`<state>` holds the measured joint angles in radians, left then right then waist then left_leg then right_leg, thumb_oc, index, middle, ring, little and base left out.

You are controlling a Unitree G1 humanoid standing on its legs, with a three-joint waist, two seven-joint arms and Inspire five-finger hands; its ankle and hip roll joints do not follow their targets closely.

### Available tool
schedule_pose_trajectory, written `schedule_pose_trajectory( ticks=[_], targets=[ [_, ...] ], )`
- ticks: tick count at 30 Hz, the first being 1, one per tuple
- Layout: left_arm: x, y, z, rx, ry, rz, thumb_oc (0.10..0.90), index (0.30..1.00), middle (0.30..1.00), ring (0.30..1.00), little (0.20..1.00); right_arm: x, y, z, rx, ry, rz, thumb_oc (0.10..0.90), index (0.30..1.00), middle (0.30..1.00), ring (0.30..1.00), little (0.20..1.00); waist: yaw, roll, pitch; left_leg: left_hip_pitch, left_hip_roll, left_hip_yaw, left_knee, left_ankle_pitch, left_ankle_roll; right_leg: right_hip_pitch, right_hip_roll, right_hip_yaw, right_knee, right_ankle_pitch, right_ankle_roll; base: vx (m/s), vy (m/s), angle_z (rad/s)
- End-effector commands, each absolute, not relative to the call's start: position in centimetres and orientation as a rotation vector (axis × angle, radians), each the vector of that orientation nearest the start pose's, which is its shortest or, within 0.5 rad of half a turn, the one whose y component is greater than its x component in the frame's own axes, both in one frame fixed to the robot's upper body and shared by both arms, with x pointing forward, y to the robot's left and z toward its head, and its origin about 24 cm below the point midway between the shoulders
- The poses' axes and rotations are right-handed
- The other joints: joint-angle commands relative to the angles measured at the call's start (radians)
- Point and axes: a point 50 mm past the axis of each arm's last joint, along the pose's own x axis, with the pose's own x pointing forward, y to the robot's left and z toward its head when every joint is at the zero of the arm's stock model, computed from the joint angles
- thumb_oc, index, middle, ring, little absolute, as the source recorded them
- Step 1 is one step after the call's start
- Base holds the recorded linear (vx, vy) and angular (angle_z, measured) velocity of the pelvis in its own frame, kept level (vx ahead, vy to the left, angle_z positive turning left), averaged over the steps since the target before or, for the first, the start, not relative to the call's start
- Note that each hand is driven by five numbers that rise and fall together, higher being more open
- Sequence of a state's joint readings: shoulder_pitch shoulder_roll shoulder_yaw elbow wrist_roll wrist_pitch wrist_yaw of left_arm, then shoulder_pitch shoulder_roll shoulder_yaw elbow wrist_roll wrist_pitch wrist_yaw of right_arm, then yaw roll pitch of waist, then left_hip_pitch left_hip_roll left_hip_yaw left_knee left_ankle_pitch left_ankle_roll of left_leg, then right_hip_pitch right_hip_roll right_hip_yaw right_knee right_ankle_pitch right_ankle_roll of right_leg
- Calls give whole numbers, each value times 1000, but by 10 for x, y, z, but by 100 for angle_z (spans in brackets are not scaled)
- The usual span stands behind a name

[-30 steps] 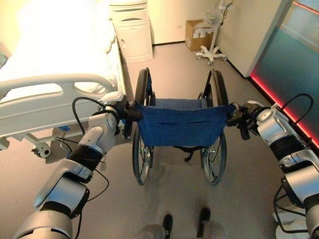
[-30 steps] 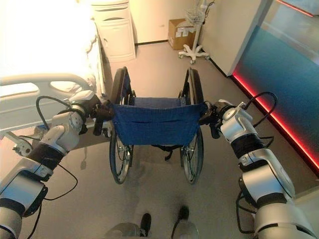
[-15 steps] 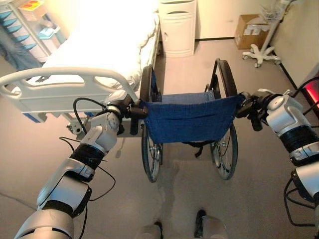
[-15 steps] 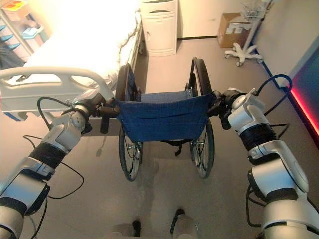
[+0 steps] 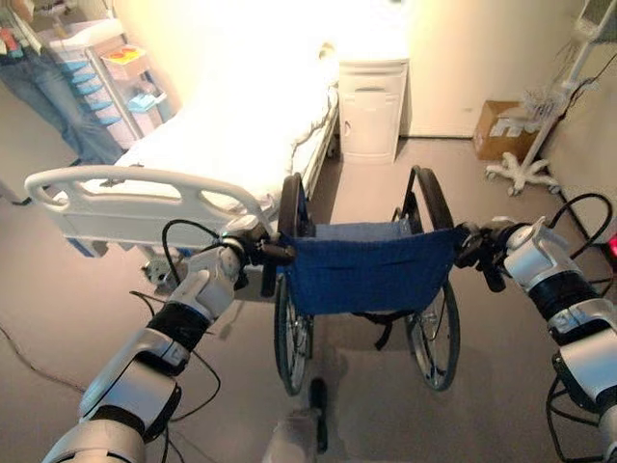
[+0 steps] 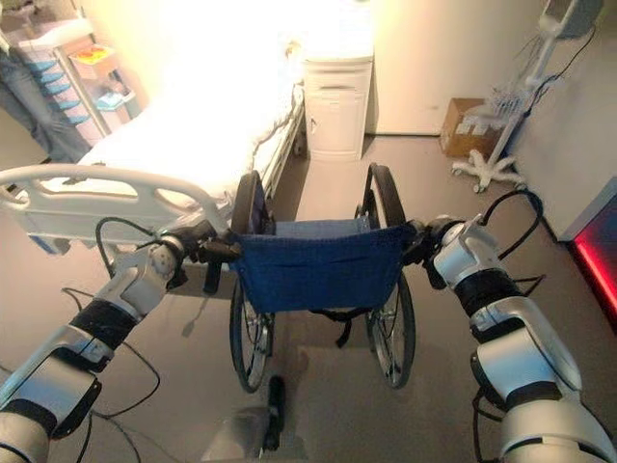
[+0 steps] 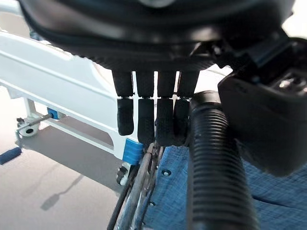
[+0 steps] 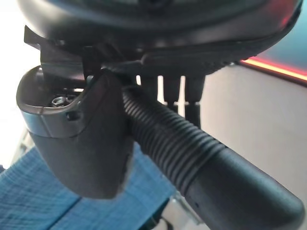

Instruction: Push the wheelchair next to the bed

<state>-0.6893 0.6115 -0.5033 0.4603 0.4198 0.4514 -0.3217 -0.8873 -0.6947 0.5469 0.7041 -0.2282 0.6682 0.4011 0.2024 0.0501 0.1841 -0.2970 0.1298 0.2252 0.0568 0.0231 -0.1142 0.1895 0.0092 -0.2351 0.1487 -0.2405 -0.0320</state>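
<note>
The wheelchair (image 5: 366, 275), with a blue cloth back and black wheels, stands in the middle of the floor, facing away from me. Its left wheel is close to the foot corner of the white bed (image 5: 231, 135). My left hand (image 5: 249, 253) holds the left push handle (image 7: 216, 158), which sits between the fingers (image 7: 144, 120) and the thumb. My right hand (image 5: 479, 249) grips the ribbed right push handle (image 8: 192, 148), with the thumb (image 8: 81, 143) wrapped over it.
The bed's white foot rail (image 5: 145, 198) juts out left of the wheelchair. A white bedside cabinet (image 5: 371, 106) stands ahead by the wall. A cardboard box (image 5: 501, 125) and a wheeled stand (image 5: 521, 169) are at the far right. A drawer cart (image 5: 106, 87) and a person (image 5: 58, 106) stand beyond the bed.
The whole view has swung left, bringing more of the bed and the drawer cart into sight. The wheelchair has rolled forward beside the bed's foot, with both hands still on its handles.
</note>
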Motion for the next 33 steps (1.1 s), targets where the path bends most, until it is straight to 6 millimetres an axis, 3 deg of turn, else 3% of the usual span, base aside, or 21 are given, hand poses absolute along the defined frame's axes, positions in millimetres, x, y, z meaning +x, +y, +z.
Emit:
schedule_pose_trajectory(
  ticks=[1,2,4,5,6,9,13,18,20,22,23,25,26,29,31,33],
  targets=[
    [336,229,40,1314,628,-320,400,300,300,300,300,373,-243,114,-1109,706,196,400,300,300,300,300,-46,-24,104,75,31,15,-66,218,30,53,-23,-34,38,37,82,673,438,-59],
    [335,237,38,1307,652,-321,400,300,300,300,300,367,-247,99,-1071,758,209,400,300,300,300,300,-47,-29,79,80,26,54,12,157,58,57,-41,-51,79,3,82,659,375,-11],
    [335,243,40,1312,658,-324,400,300,300,300,300,360,-252,88,-1033,808,218,400,300,300,300,300,-43,-52,76,46,-3,34,128,93,68,67,-72,-52,125,-30,87,621,330,1],
    [336,246,43,1318,655,-322,400,300,300,300,300,357,-255,83,-1015,824,214,400,300,300,300,300,-39,-60,75,37,-11,32,161,67,80,68,-83,-50,142,-30,93,442,307,2],
    [337,250,47,1332,655,-312,400,300,300,300,300,352,-258,74,-994,837,208,400,300,300,300,300,-30,-68,70,39,-25,38,168,51,112,59,-99,-56,169,10,115,392,306,1],
    [340,258,58,1361,637,-270,400,300,300,300,300,345,-262,66,-967,845,198,400,300,300,300,300,-24,-93,67,46,-78,21,160,27,137,54,-137,-53,203,77,162,345,311,-10],
    [346,261,71,1379,587,-202,400,300,300,300,300,346,-263,70,-952,821,182,400,300,300,300,300,-9,-105,55,30,-121,9,128,15,158,53,-165,-43,231,157,175,193,246,-14],
    [350,260,82,1380,493,-124,400,300,300,300,300,352,-260,78,-886,813,179,400,300,300,300,300,-10,-125,42,34,-173,7,89,12,173,35,-112,-8,220,167,178,209,140,-16],
    [349,260,81,1377,460,-111,400,300,300,300,300,352,-258,78,-868,815,175,400,300,300,300,300,-29,-134,42,38,-196,-16,103,6,164,1,-96,17,141,161,166,215,24,-8],
    [349,261,84,1370,419,-98,400,300,300,300,300,353,-257,81,-854,806,168,400,300,300,300,300,-52,-123,57,54,-196,-36,124,-5,152,-72,-95,30,79,158,149,190,-28,-13],
    [349,260,86,1352,361,-76,400,300,300,300,300,355,-259,86,-859,793,158,400,300,300,300,300,-84,-96,89,99,-186,-68,126,-17,143,-196,-101,42,40,197,136,227,-42,-12],
    [351,259,91,1344,319,-66,400,300,300,300,300,356,-260,88,-851,795,158,400,300,300,300,300,-116,-88,113,164,-200,-100,118,-46,148,-285,-118,48,19,263,149,320,-99,22],
    [353,256,97,1342,283,-66,400,300,300,300,300,355,-261,88,-844,801,148,400,300,300,300,300,-156,-93,134,231,-226,-137,109,-97,162,-398,-134,77,-20,364,171,315,-114,62],
    [360,252,106,1325,236,-78,400,300,300,300,300,356,-259,93,-835,807,131,400,300,300,300,300,-189,-99,151,278,-249,-156,122,-156,175,-443,-133,64,-79,395,182,435,-215,124],
    [361,247,106,1327,226,-97,400,300,300,300,300,356,-259,95,-836,824,134,400,300,300,300,300,-192,-104,146,268,-245,-127,163,-168,173,-429,-116,47,-13,368,170,279,-103,96],
    [364,233,101,1301,217,-141,400,300,300,300,300,356,-264,97,-831,855,114,400,300,300,300,300,-203,-111,129,253,-255,-132,248,-205,167,-396,-103,84,35,341,155,335,-65,68]
  ],
)
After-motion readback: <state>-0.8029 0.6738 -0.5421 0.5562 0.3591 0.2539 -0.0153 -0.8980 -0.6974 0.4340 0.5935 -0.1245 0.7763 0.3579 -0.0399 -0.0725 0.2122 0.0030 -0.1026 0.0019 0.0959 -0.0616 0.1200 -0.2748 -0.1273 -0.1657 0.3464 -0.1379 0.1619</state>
